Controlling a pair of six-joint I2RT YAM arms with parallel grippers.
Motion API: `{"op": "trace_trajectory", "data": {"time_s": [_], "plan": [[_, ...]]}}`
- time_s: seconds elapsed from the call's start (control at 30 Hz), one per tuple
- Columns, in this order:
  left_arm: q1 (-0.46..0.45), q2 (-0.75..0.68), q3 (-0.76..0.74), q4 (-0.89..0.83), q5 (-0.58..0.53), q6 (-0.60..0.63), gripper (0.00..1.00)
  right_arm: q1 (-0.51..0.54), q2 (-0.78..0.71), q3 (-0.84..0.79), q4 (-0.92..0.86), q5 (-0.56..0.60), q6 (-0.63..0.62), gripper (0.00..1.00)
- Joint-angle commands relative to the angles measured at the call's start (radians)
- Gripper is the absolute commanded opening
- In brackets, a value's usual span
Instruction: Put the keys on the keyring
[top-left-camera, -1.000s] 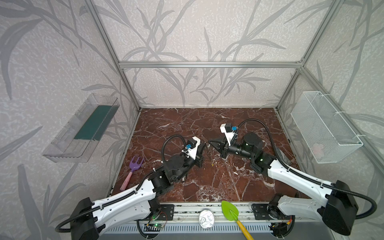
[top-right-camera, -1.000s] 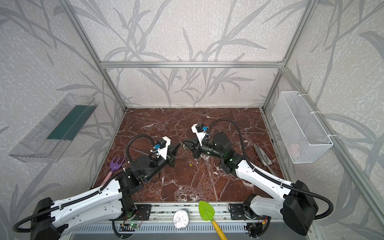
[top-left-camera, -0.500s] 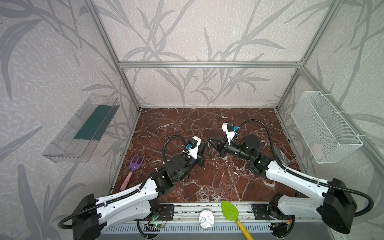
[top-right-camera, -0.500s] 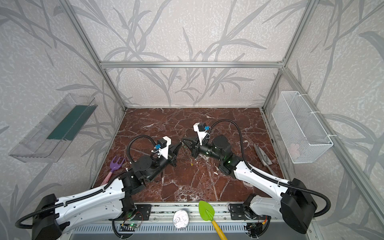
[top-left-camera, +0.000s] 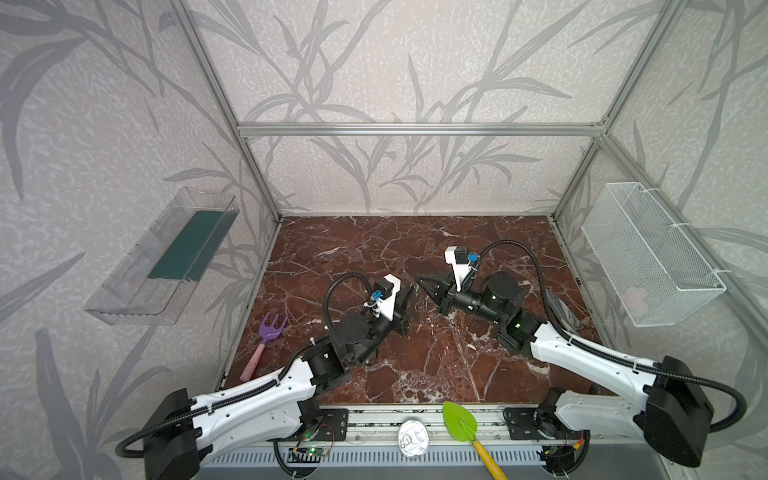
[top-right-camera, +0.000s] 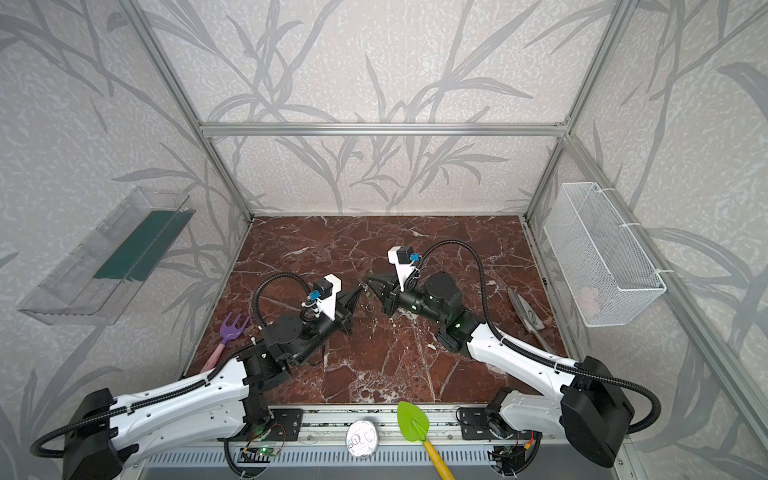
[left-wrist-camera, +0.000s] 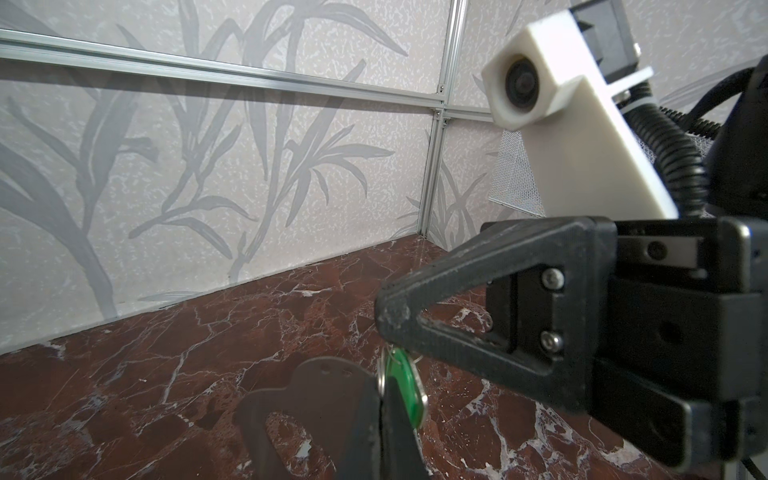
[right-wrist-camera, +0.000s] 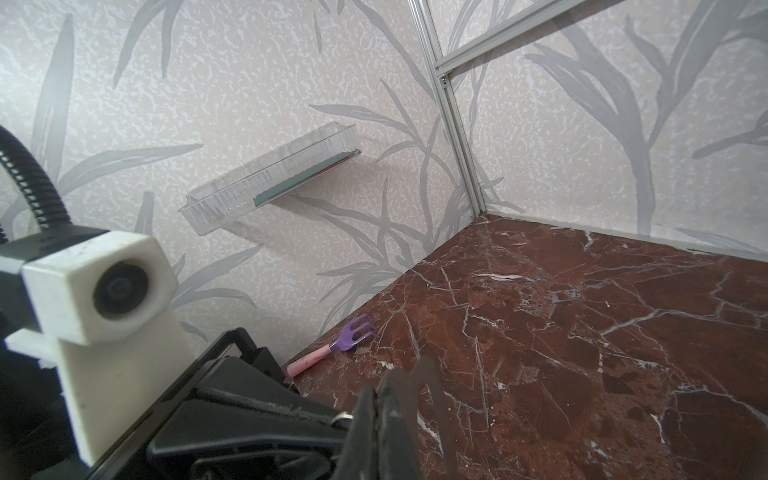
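Note:
My two grippers meet tip to tip above the middle of the marble floor in both top views. The left gripper (top-left-camera: 411, 291) (left-wrist-camera: 380, 384) is shut on the small silvery ring of the green-tagged key (left-wrist-camera: 403, 386), and the tag hangs beside its fingers. The right gripper (top-left-camera: 418, 279) (right-wrist-camera: 380, 380) is shut, and the grey keyring (left-wrist-camera: 299, 395) (right-wrist-camera: 434, 374) hangs from its tip; own fingers hide the contact point. The key's ring (right-wrist-camera: 343, 415) shows at the left gripper's tip. A small yellowish thing (top-left-camera: 417, 331) shows below, too small to identify.
A purple fork toy (top-left-camera: 272, 328) lies by the left wall and a grey trowel (top-left-camera: 559, 307) by the right wall. A green shovel (top-left-camera: 459, 422) and a silver lid (top-left-camera: 411, 436) sit on the front rail. A clear tray (top-left-camera: 166, 257) and a wire basket (top-left-camera: 648, 253) hang on the side walls.
The two grippers have crept slightly closer, the left arm reaching a little farther in and the right tip shifting a little toward the back. Both have stayed shut.

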Motion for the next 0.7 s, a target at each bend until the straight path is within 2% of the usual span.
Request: {"op": "trace_trajectory", "data": {"time_s": [0.0,0.67], "plan": [[-0.014,-0.015,-0.001,0.058,0.026,-0.003,0.00,0.002,-0.011,-0.001,0.019,0.031,-0.009,0.00],[-0.024,-0.029,-0.026,0.136,0.032,0.008,0.00,0.008,-0.028,0.009,-0.092,0.094,0.003,0.00]]}}
